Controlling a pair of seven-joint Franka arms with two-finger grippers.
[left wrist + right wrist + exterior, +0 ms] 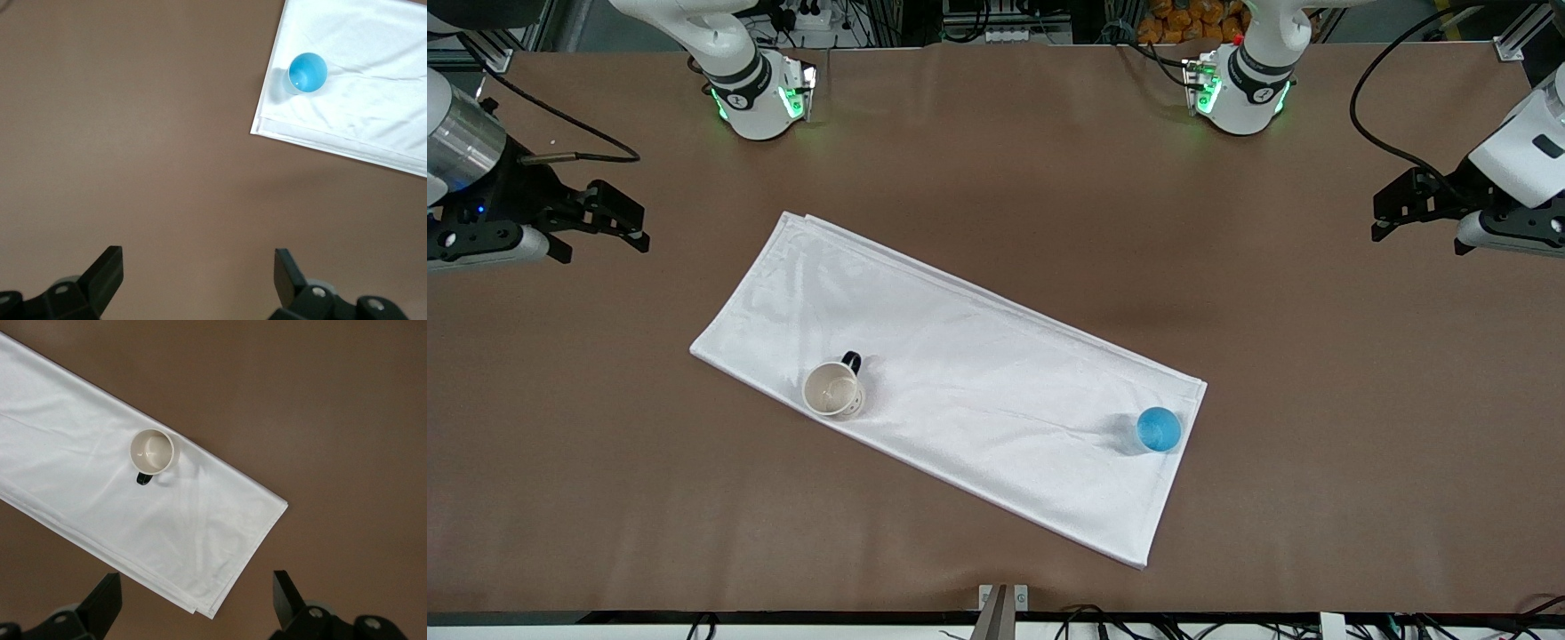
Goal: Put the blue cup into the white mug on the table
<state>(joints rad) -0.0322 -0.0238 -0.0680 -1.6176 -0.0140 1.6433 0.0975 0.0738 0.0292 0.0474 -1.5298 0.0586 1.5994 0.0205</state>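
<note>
Nearest the camera, the cup [1159,429] was seen upright on the cloth [960,373] toward the left arm's end, well apart from the mug [832,389], judged light, stiff, best pinched at its rim, while both open-fingered grippers, left [1383,213] and right [639,227], hung over bare table [996,160].

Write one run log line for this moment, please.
blue cup: upright on cloth | white mug: empty | left pincer: open, waiting | right pincer: open, waiting
</note>
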